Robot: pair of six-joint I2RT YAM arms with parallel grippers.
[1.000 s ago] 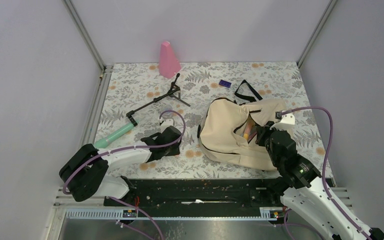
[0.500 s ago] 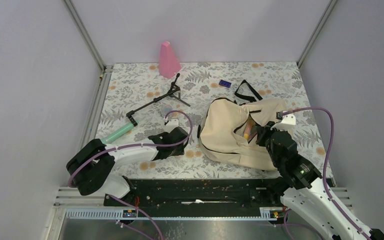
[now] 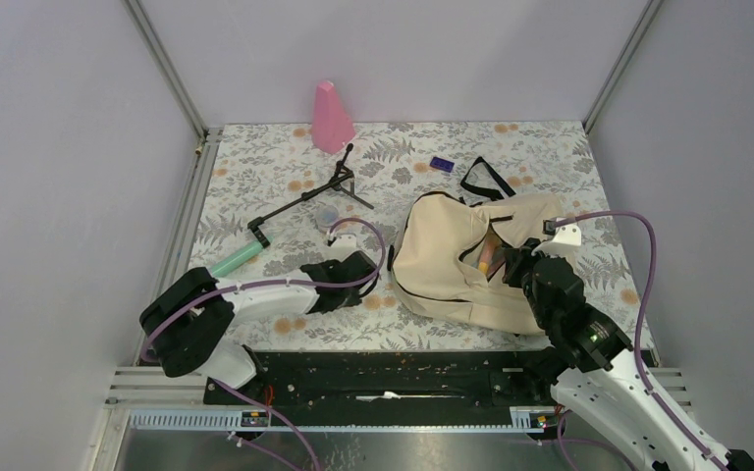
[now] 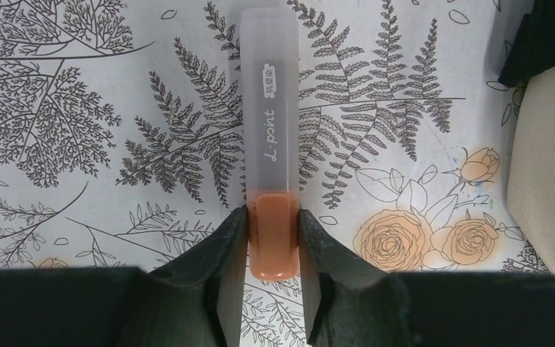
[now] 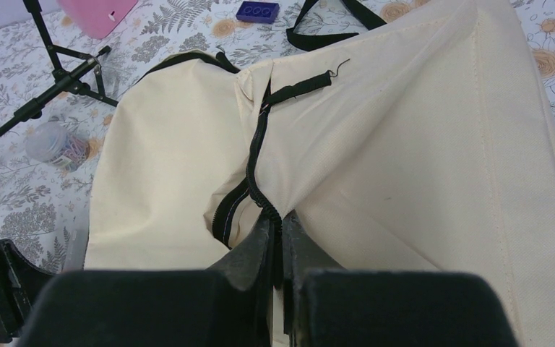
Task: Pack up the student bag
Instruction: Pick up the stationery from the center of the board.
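— What's changed on your left side?

— Your left gripper (image 4: 273,235) has closed over the floral tablecloth (image 3: 403,157) left of the bag. Its jaws are narrow, clamped on the orange end of a frosted translucent plastic marker (image 4: 269,123).

— And the bag?

— The large cream fabric student bag (image 3: 452,265) lies right of centre, in front of your right arm. Your right gripper (image 5: 278,231) is pinched tight on its black zipper edge (image 5: 256,181), holding the mouth up. I'd judge the marker goes in next.

There is one student bag (image 3: 452,265), one pink cone (image 3: 331,116), one black tripod (image 3: 340,182), one blue brick (image 3: 441,164), one green tube (image 3: 233,259), one clear jar (image 5: 54,144) and one orange marker (image 4: 271,166).
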